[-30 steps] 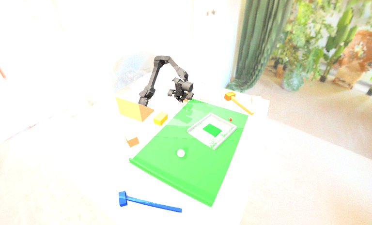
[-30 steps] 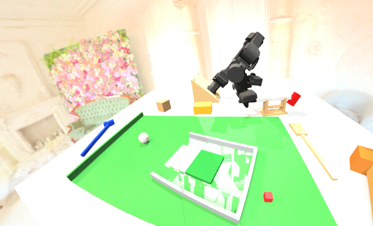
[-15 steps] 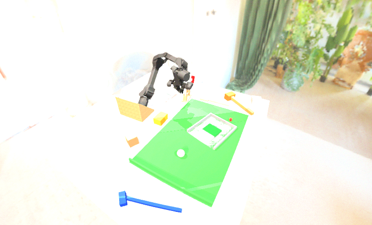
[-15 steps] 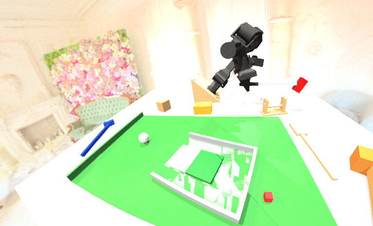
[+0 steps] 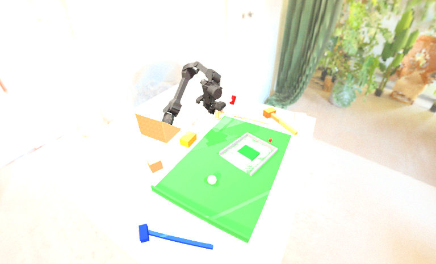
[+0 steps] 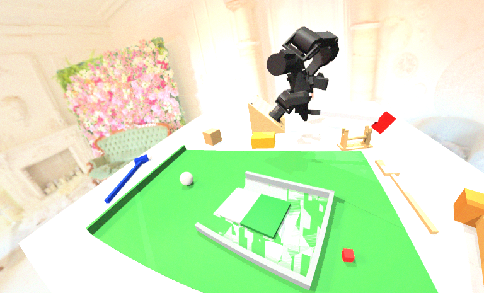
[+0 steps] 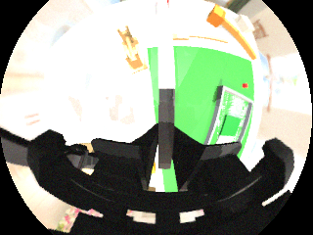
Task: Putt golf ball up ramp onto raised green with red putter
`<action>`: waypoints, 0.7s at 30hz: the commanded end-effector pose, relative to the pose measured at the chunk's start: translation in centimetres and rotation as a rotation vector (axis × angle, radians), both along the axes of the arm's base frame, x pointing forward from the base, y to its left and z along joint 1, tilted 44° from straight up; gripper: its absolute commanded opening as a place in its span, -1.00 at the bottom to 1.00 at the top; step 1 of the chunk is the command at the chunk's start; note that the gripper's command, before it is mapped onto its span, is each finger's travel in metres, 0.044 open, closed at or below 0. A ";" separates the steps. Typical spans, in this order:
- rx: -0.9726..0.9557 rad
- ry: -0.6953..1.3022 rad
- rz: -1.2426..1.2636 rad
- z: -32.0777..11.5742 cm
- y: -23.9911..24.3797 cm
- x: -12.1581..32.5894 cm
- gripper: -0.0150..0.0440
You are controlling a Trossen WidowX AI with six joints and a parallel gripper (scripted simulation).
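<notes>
Now tool [image 7: 163, 168] grips lifted red putter [image 6: 383, 121].

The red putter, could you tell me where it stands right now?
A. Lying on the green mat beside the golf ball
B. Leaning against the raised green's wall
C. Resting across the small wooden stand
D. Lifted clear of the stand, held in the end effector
D: the end effector grips the red putter by its shaft, red head hanging above the bare wooden stand.
</notes>
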State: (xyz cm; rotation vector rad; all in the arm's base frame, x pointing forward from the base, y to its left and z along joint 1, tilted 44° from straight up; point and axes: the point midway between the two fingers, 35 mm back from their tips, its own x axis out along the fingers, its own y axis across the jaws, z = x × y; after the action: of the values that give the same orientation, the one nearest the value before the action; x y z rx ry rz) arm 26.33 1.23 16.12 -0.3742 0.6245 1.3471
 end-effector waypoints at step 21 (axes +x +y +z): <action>-0.040 0.567 -0.530 -8.4 -13.1 2.4 -0.49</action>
State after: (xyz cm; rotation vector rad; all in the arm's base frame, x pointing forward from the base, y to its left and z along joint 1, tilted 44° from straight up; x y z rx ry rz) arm 28.70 -9.76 8.98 0.0760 1.0776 0.9966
